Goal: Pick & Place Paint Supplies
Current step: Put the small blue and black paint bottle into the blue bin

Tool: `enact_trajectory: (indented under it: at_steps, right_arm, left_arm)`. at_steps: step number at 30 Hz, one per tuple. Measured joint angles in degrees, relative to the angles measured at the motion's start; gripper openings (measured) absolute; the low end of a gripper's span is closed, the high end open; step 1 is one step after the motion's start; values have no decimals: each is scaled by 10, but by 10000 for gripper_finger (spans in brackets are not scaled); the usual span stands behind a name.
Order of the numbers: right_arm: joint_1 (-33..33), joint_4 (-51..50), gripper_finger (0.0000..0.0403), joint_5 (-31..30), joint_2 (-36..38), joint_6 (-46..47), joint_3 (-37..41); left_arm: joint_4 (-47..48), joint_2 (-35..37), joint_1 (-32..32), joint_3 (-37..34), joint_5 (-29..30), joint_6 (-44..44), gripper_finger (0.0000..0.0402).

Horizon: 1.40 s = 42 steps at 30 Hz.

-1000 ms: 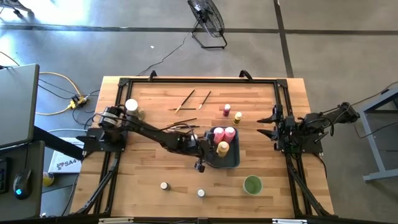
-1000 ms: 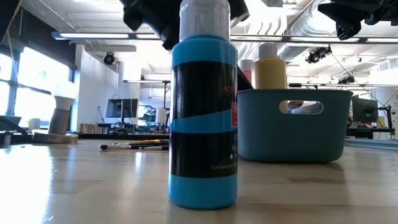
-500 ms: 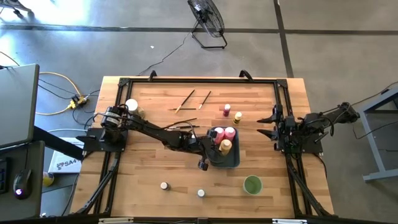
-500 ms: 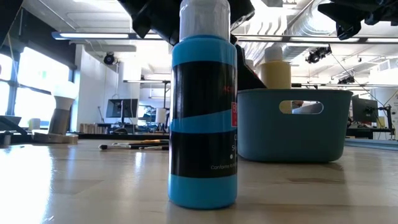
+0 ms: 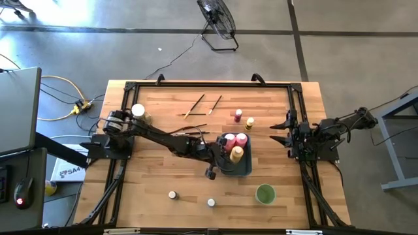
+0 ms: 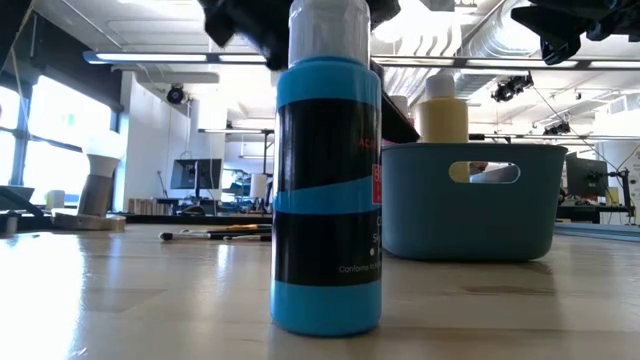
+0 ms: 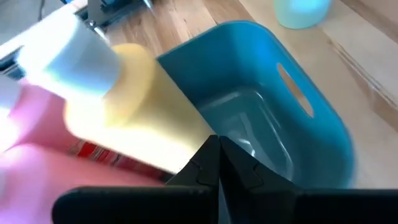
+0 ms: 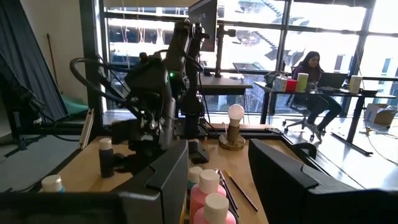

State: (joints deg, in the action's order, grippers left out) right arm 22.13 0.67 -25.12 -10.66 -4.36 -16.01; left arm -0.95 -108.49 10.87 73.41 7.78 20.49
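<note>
A yellow squeeze bottle (image 5: 236, 153) stands in the blue-grey tray (image 5: 245, 170) beside two pink bottles (image 5: 229, 140). My left gripper (image 7: 214, 152) reaches into the tray from the table's left, shut, its tips by the yellow bottle's lower side (image 7: 180, 140). A small pink bottle (image 5: 238, 115) and a small yellow one (image 5: 249, 122) stand on the wood beyond the tray. Thin brushes (image 5: 196, 104) lie farther back. Two pale-capped jars (image 5: 172, 194) stand near the front. My right gripper (image 5: 279, 133) waits open at the table's right edge. My left gripper's shut fingertips (image 7: 208, 155) lie right at the yellow bottle's lower side, slanting down from the table's left. Whether they touch it, I cannot tell. The bottle rests in the tray against a pink bottle (image 7: 37, 155).
A round green cup (image 5: 265, 194) stands near the front right. A blue bottle with a pale cap (image 6: 326, 190) stands close to the low camera. A lamp-like stand (image 5: 138, 111) sits at the left by my left arm's base. Bare wood lies along the front.
The yellow bottle has shifted a little toward the table's right edge inside the tray and sits slightly lower. My left gripper has stayed shut beside it.
</note>
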Motion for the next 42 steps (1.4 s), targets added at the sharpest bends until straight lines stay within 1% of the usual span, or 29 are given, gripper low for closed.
enact_trajectory:
  at_steps: [3,6,16,21,23,26,27,30,32,34,37,42]
  right_arm:
    - [0,0,162,0,0,0,0]
    - [0,0,162,0,0,0,0]
    - [0,0,162,0,0,0,0]
    - [0,0,162,0,0,0,0]
    - [0,0,162,0,0,0,0]
    - [0,0,162,0,0,0,0]
    - [0,0,162,0,0,0,0]
    - [0,0,162,0,0,0,0]
    - [0,0,162,0,0,0,0]
    - [0,0,162,0,0,0,0]
    - [0,0,162,0,0,0,0]
    - [0,0,162,0,0,2,0]
  left_arm:
    - [52,28,0,1,2,-14,0]
    - [82,56,0,1,3,-27,0]
    - [232,150,0,1,11,-42,0]
    - [254,166,0,1,5,-49,0]
    - [252,166,0,0,-4,-59,0]
    - [242,166,5,0,-52,-84,0]
    - [227,166,10,-7,-66,-93,0]
    - [104,161,32,-63,-118,-103,0]
    - [39,161,46,-105,-135,-103,0]
    - [4,174,57,-139,-111,-111,0]
    - [3,206,57,-179,-62,-143,0]
    - [-25,283,57,-244,-32,-148,0]
